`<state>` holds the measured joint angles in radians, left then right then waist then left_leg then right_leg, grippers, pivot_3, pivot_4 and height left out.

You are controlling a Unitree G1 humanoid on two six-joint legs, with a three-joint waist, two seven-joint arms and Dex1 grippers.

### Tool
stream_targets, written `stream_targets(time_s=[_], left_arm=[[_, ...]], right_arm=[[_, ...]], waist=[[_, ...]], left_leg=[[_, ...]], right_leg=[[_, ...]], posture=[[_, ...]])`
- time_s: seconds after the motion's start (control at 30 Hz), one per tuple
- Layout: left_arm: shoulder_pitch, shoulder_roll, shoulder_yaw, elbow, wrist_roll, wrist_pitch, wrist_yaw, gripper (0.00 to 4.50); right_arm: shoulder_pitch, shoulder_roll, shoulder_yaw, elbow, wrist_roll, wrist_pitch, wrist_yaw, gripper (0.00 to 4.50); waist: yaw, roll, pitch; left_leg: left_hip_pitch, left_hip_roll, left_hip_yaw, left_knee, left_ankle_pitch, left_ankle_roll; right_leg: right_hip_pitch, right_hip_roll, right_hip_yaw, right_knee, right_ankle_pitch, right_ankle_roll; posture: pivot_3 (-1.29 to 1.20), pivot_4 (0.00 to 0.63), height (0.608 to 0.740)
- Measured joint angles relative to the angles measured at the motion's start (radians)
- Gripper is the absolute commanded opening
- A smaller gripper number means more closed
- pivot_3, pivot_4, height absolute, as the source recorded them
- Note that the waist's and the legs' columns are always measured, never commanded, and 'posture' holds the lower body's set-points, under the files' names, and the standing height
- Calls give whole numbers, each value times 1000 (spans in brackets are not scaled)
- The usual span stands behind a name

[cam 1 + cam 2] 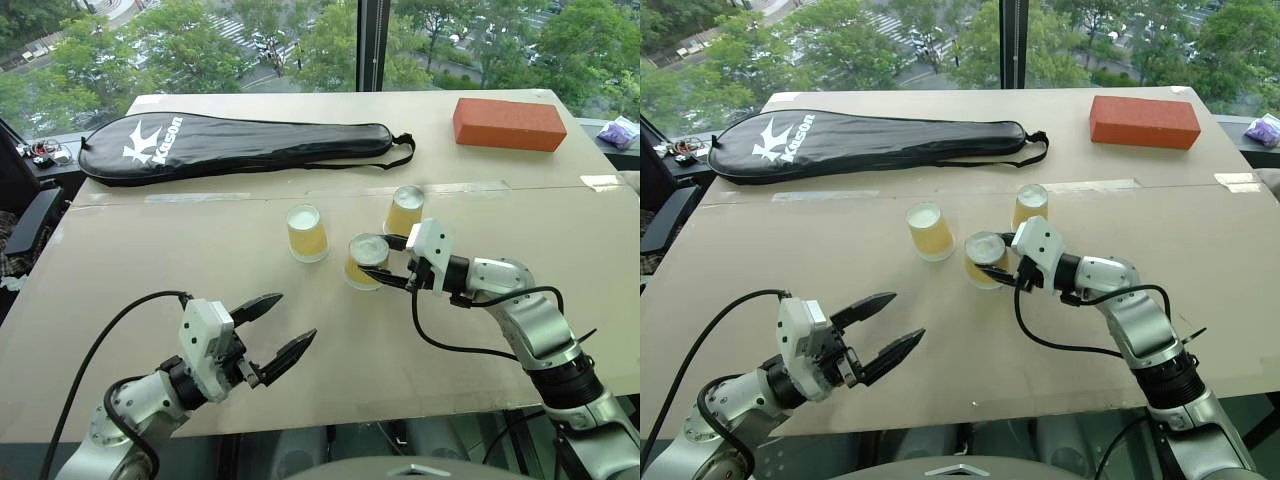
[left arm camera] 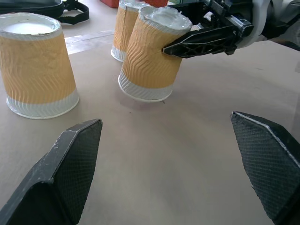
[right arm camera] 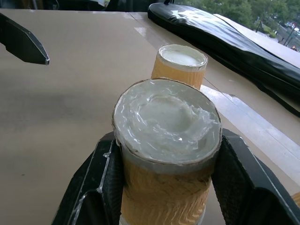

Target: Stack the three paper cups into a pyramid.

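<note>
Right tool point(image 1: 392, 262): two black fingers pinched on a small tapered yellow-tan paper cup with white rim and base point(image 1: 366, 262), upside down, base facing up. Fingers clamp its upper sides, one each side, clear in the right wrist view. Cup is tilted in the left wrist view, one edge of its rim off the tabletop point(image 1: 150, 260); can't tell if the other edge still touches.

Second yellow-tan paper cup point(image 1: 405, 210): inverted, upright on the tabletop, just beside the held cup on its far side, close to the right tool's white housing. Can't tell if the two cups touch.

Third yellow-tan paper cup point(image 1: 306, 233): inverted, upright, standing to the left of the held cup, apart from it. No cup is on top of another.

Left tool point(image 1: 270, 333): black fingers spread wide, nothing between them, hovering near the front edge of the tabletop, pointing toward the cups, well short of them. Left wrist view shows both finger pads point(image 2: 70, 159) apart with bare tabletop between.

Further out: long black zipped racket cover with white logo point(image 1: 235, 145) lying across the far left part of the tabletop, its strap point(image 1: 400, 150) trailing right. Orange rectangular brick point(image 1: 509, 124) lying flat at the far right corner. Small purple item point(image 1: 622, 131) past the right edge, too small to identify. Windows with trees behind.
</note>
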<state>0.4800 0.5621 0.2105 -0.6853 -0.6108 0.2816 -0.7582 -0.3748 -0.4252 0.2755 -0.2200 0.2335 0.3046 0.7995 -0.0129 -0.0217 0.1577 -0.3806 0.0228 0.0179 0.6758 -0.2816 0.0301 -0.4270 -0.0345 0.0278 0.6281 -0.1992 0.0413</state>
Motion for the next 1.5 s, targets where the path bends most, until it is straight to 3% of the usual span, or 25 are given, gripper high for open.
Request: stream_targets(time_s=[0.3,0.37,0.5,0.63,0.93,1.1,1.5], left_arm=[[12,-9,14,-2,1,-6,17,4500],[12,-13,13,-2,1,-8,21,4500],[9,-15,10,-3,2,-8,23,4500],[8,-15,11,-3,2,-8,24,4500],[-3,-18,11,-4,-1,-8,21,4500],[-19,-2,12,-4,-15,-9,-12,4500],[-42,16,19,-14,-52,-3,-22,4500]], right_arm=[[-50,38,1,96,-33,-4,2,1841],[-56,53,11,138,-31,-2,19,2849],[-66,54,24,207,-46,-13,41,4439],[-72,32,-21,194,-40,-47,39,4439],[-93,-90,-258,10,175,79,72,4439],[-128,-88,-258,151,88,51,2,4439],[-263,59,-196,477,-15,-22,-66,4439]], waist=[[-1,0,0],[-1,0,0],[-2,1,0],[0,1,1],[0,1,1],[-2,0,1],[-2,1,1]], left_leg=[[0,0,1,0,0,0],[0,0,1,0,0,0],[0,0,1,0,0,0],[-1,0,1,0,0,0],[0,0,0,0,0,0],[0,0,3,0,0,0],[-1,0,2,-2,0,0]], right_leg=[[0,0,-1,0,0,0],[0,0,0,0,0,0],[0,0,0,0,0,0],[0,0,0,0,0,0],[0,0,0,0,0,0],[0,1,0,0,0,0],[-2,1,0,0,0,-1]], posture=[[0,150,740],[0,150,740],[0,150,740],[0,150,740],[0,150,740],[0,150,740],[0,150,740]])
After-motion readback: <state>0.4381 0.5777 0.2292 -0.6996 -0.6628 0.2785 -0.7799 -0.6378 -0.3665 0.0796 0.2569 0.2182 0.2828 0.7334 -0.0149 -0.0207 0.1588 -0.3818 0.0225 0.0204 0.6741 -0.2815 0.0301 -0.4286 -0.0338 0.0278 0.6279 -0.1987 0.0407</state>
